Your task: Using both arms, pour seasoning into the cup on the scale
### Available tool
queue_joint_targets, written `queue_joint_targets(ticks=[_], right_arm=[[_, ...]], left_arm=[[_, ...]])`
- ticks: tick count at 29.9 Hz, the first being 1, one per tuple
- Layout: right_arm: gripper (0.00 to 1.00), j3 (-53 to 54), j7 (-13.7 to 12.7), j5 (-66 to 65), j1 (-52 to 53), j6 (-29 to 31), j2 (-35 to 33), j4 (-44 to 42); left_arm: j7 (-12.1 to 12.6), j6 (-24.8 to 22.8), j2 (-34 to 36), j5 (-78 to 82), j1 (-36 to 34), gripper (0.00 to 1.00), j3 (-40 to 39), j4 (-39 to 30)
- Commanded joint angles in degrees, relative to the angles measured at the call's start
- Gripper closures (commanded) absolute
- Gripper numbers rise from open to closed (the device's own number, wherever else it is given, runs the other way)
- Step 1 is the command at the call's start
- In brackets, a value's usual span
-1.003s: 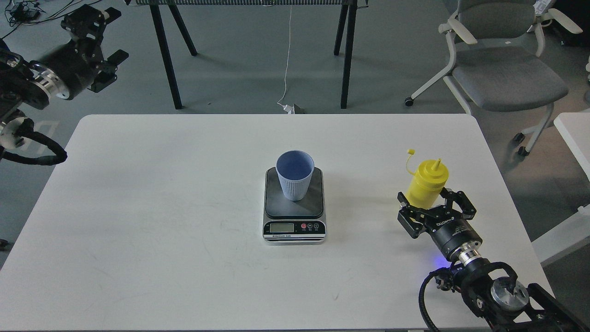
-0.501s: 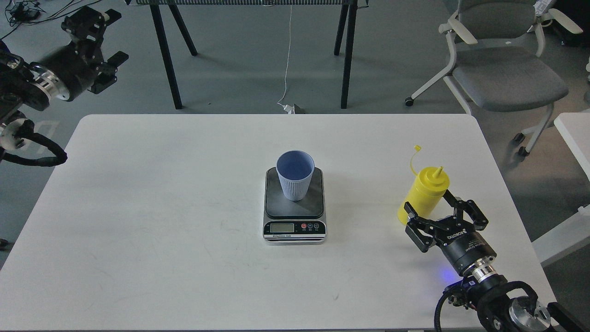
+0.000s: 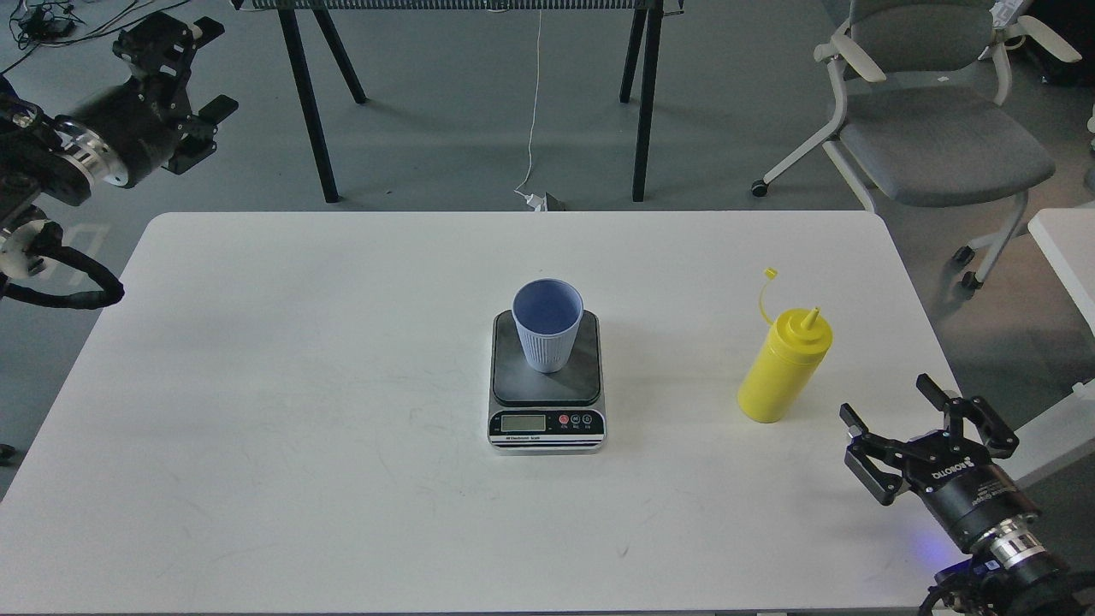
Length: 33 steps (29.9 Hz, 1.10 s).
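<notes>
The yellow seasoning bottle [image 3: 784, 368] stands upright on the right side of the white table [image 3: 299, 359], its small tethered cap hanging open above it. The light blue ribbed cup [image 3: 547, 325] stands on the dark platform of the scale [image 3: 547, 419] at the table's middle. My right gripper [image 3: 890, 409] is open and empty near the table's front right corner, apart from the bottle. My left gripper [image 3: 175, 51] is raised off the table at the far left, fingers spread open and empty.
A grey office chair [image 3: 932, 128] stands behind the table at the right. Black table legs [image 3: 316, 111] and a white cable are on the floor beyond the far edge. Another white table's corner [image 3: 1065, 248] is at the right edge.
My right gripper let go of the bottle and drew back toward the front right corner. The bottle now stands free, slightly nearer than before. The left arm barely moved.
</notes>
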Motion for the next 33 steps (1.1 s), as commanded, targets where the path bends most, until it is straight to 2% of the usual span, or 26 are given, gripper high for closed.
queue_joint_targets(ticks=[1, 4, 8, 17, 25, 29, 33], right_arm=[[0.03, 3.3, 0.0, -0.1, -1.7, 0.0, -7.9, 0.5], [0.03, 4.2, 0.0, -0.5, 0.3, 0.0, -14.5, -1.3], [0.03, 1.0, -0.4, -0.9, 13.0, 0.0, -21.6, -6.3], [0.03, -14.6, -0.3, -6.4, 39.5, 0.0, -22.6, -12.2], [0.03, -30.2, -0.2, -7.0, 62.2, 0.0, -11.7, -27.0], [0.03, -36.3, -0.2, -7.1, 69.2, 0.0, -3.6, -34.5], [0.03, -37.8, -0.1, -8.8, 72.7, 0.0, 2.2, -40.4]], left_arm=[[0.0, 0.0, 0.0, 0.0, 0.0, 0.01, 0.0, 0.0], [0.0, 0.0, -0.1, 0.0, 0.0, 0.01, 0.0, 0.0], [0.0, 0.0, -0.5, 0.0, -0.2, 0.01, -0.1, 0.0], [0.0, 0.0, -1.4, -0.3, -1.7, 0.01, -0.3, 0.0], [0.0, 0.0, -1.4, -0.6, -3.6, 0.01, -0.3, 0.0], [0.0, 0.0, -2.4, -0.7, -4.3, 0.01, -0.7, 0.1], [0.0, 0.0, -4.6, -0.7, -5.9, 0.01, -0.8, 0.1]])
